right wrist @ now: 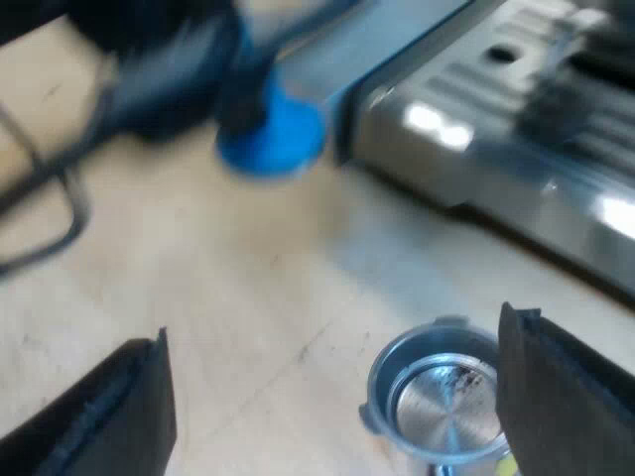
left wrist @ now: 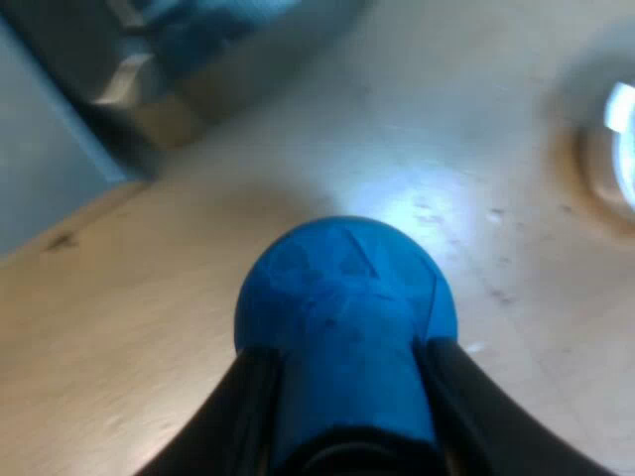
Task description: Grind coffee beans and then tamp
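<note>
Left wrist view: the left gripper (left wrist: 345, 349) has its two black fingers clamped on a blue tamper (left wrist: 342, 288), over a pale wooden desk (left wrist: 149, 327). Right wrist view: the right gripper (right wrist: 337, 332) hangs with its fingers wide apart above a metal holder (right wrist: 437, 397), which rests on the desk near the espresso machine (right wrist: 496, 129), its cup shiny inside. The tamper looks rigid, smooth and probably weighty. Its rounded knob could slip, so a firm hold at the neck seems safest.
</note>
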`<action>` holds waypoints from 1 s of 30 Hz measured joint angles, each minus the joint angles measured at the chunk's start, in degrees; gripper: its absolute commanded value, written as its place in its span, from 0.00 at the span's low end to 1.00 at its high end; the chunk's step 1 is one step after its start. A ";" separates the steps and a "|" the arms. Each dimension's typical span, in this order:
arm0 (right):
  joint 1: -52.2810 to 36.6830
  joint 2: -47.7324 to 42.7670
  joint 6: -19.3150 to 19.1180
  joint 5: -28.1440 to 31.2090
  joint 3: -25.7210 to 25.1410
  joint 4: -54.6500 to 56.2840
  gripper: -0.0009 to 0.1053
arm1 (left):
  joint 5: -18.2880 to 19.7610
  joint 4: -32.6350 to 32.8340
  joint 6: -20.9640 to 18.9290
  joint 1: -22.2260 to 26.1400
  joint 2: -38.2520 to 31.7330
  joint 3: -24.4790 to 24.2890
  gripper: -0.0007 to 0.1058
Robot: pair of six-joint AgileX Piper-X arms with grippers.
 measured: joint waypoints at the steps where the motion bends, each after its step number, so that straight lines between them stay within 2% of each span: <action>1: -0.46 0.77 -0.60 -1.31 0.00 0.00 0.66 | 0.00 0.04 0.00 1.12 0.00 0.00 0.01; 7: -1.07 5.99 -0.83 -4.60 -1.01 0.00 0.66 | -0.13 -2.38 0.34 3.70 0.00 1.53 0.01; 11: -1.07 10.98 -0.83 -5.22 -4.28 0.00 0.66 | -0.13 -5.86 0.34 3.84 0.00 5.99 0.01; 16: -1.07 14.96 -0.83 -5.45 -6.68 -0.64 0.66 | -0.24 -9.02 0.34 3.84 0.00 9.08 0.01; 24: -1.07 15.95 -0.72 -6.63 -6.71 -2.55 0.66 | -0.70 -10.21 0.10 3.84 5.92 9.44 0.01; 28: -1.07 15.95 -0.72 -6.82 -6.71 -2.55 0.66 | -0.85 -10.22 -0.12 3.84 6.34 9.44 0.01; 30: -1.07 15.95 -0.72 -6.80 -6.71 -2.55 0.66 | -2.54 -10.22 -0.53 3.84 6.34 9.44 0.01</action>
